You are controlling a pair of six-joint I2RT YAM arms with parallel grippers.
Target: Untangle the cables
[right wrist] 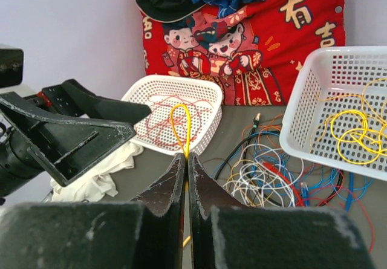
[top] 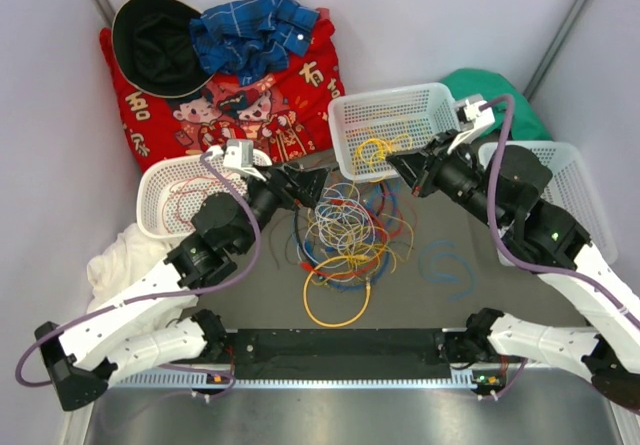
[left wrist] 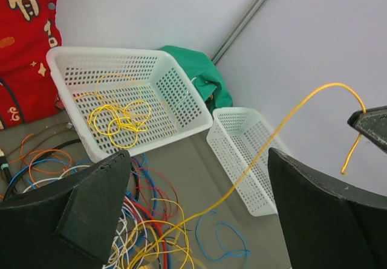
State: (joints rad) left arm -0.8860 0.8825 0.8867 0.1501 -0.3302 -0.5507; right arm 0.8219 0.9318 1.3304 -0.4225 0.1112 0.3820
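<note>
Cables [top: 345, 230] in yellow, orange, red, blue and white are seen heaped in overlapping coils at the middle of the table [top: 440, 295], between the two arms. One yellow cable [right wrist: 188, 130] is pinched near its end by the right gripper [right wrist: 185, 157], whose jaws are fully closed on it. From there it is stretched down into the heap.

The left gripper [left wrist: 198, 154] is spread wide high above the table, and nothing is held in it.

Because the heap is not pinned down, it could be dragged along if the yellow strand is drawn away, and the loops crossing it could be pulled tight into a knot. With so short a tail above the pinch, the thin wire might also be lost from the grip. The white basket [top: 345, 115] close behind, where other yellow cables lie, could be snagged or shoved.
</note>
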